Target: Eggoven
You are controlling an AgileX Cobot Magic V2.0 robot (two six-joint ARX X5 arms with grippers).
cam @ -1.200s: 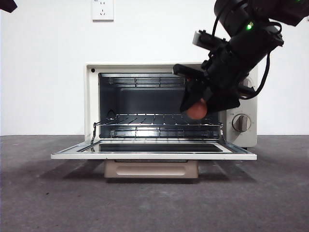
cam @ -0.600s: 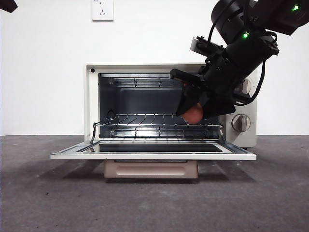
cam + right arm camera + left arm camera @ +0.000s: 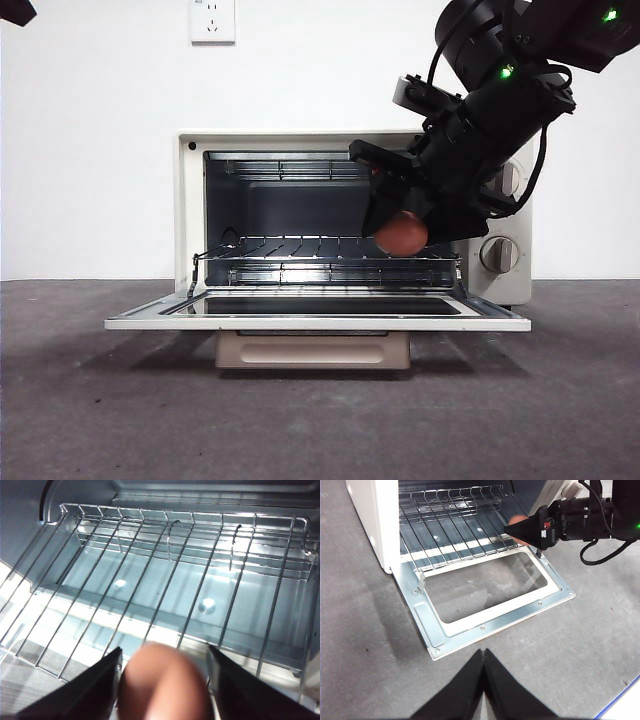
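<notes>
The cream toaster oven [image 3: 190, 210] stands with its glass door [image 3: 320, 322] folded down flat and its wire rack [image 3: 320, 250] showing inside. My right gripper [image 3: 392, 215] comes in from the upper right and is opening around the reddish-brown egg [image 3: 402, 233], just above the rack's right front. In the right wrist view the egg [image 3: 162, 680] sits between the jaws of the right gripper [image 3: 162, 656], over the rack [image 3: 175, 580]. In the left wrist view my left gripper [image 3: 483, 652] is shut and holds nothing, hovering over the table in front of the door [image 3: 495, 620]; the egg [image 3: 519, 520] shows beyond it.
Two knobs [image 3: 500, 253] sit on the oven's right panel, partly behind the right arm. A wall socket [image 3: 212, 20] is above the oven. The left arm's black tip [image 3: 15, 10] shows at the top left corner. Grey table surface stretches in front of the door.
My right gripper has opened wider around the egg over the rack. The left gripper's tip has not moved.
</notes>
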